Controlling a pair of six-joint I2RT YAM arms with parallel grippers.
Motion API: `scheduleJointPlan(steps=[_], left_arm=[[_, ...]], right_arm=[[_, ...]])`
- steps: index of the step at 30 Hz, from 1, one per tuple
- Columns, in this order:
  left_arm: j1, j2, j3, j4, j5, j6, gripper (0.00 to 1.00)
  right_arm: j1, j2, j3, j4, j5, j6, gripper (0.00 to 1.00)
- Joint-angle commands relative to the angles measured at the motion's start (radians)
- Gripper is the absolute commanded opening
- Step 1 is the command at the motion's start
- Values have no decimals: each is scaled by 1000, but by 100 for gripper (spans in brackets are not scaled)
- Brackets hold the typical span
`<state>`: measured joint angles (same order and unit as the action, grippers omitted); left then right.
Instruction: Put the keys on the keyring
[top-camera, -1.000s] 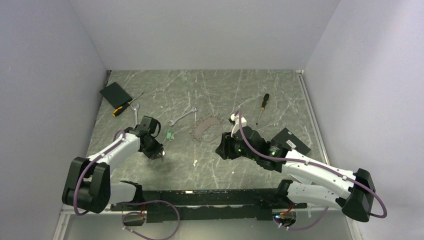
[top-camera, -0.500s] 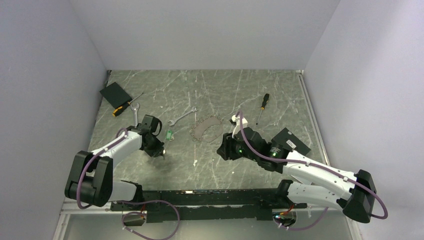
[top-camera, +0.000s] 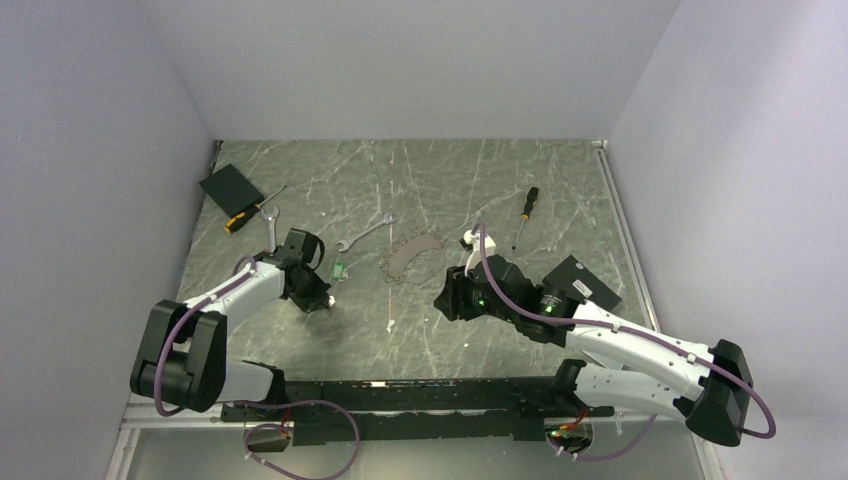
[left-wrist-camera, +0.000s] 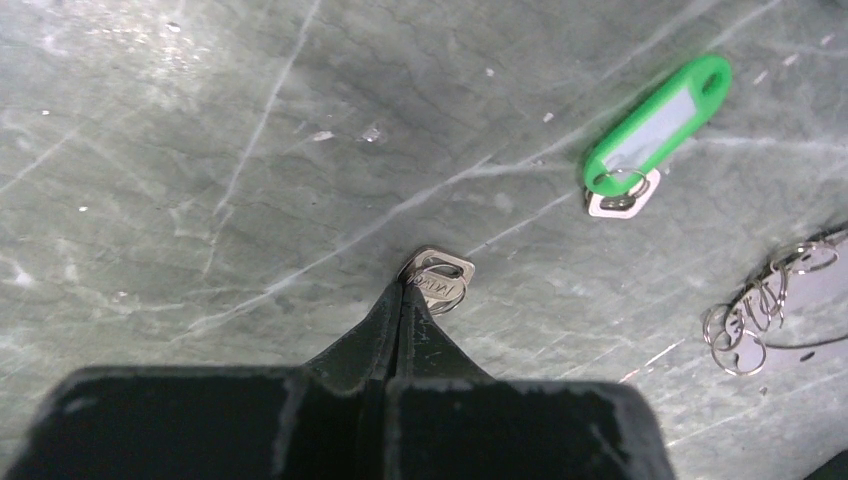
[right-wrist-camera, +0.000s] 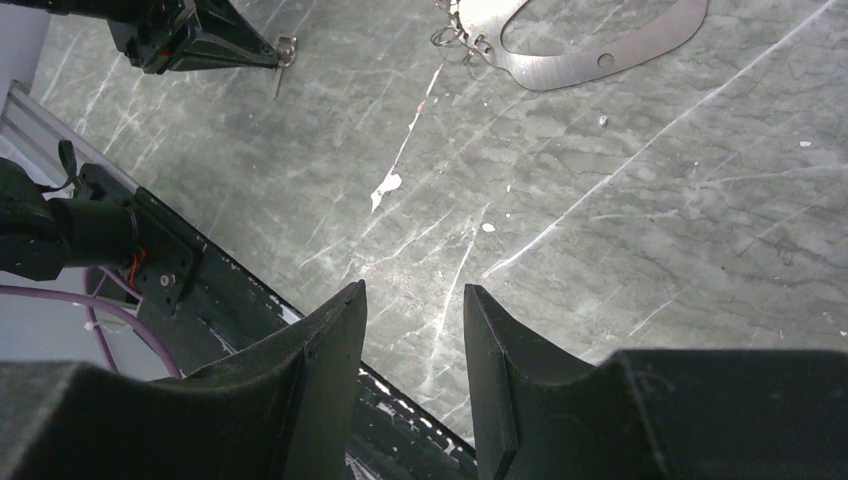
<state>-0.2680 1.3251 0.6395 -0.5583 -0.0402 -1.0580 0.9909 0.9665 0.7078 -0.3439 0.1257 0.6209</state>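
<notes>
My left gripper (left-wrist-camera: 405, 287) is shut, its tips pinching a small silvery key (left-wrist-camera: 441, 279) just above the marble table; in the top view this gripper (top-camera: 320, 303) sits left of centre. The green-headed key (left-wrist-camera: 655, 120) lies flat farther off, a small silver piece (left-wrist-camera: 620, 198) on its ring. The keyring (top-camera: 410, 255) is a curved grey metal band carrying small wire rings (left-wrist-camera: 745, 325), and the right wrist view catches it at the top edge (right-wrist-camera: 600, 55). My right gripper (right-wrist-camera: 412, 300) hangs open and empty near the table's front edge, right of the keyring.
Two silver wrenches (top-camera: 365, 232) (top-camera: 270, 225) lie behind the keys. A screwdriver (top-camera: 525, 212) rests at the back right, another (top-camera: 245, 215) by a black block (top-camera: 230, 187) at the back left. A thin pale mark with a white end (top-camera: 390, 315) lies on the table top in front of the keyring.
My left gripper has closed its jaws onto the silvery key and shifted slightly. The right arm has not moved.
</notes>
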Motion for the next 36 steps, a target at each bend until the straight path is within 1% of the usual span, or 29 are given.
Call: scheduleJointPlan(steps=[1,6,12,16,17,19,23,24,29,36], left_arm=[[-5,-74,-15,13,84,59,0],[-5,-153,8,-44,166,151,0],[-5,-250,40,-121,228,167,0],[-5,-281,82,-141,291,144,0],[-5,-292,87,-128,313,133,0],[-5,-319,83,-74,375,101,0],[-5,-351,54,77,490,5,0],[-5,-350,51,103,515,-14,0],[-7,-355,54,189,601,-101,0],[-14,-383,95,192,641,-157,0]], right_arm=[[-1,-26,5,16,19,-10,44],[-1,-25,11,13,17,-15,44],[-1,-12,29,20,0,-24,44],[-1,-13,32,72,-69,-47,45],[-1,-10,31,94,-86,-47,45],[-1,2,30,130,-118,-36,50],[0,47,30,246,-216,0,67],[0,62,37,274,-222,11,68],[0,161,86,388,-216,2,69],[-1,322,198,472,-235,-28,66]])
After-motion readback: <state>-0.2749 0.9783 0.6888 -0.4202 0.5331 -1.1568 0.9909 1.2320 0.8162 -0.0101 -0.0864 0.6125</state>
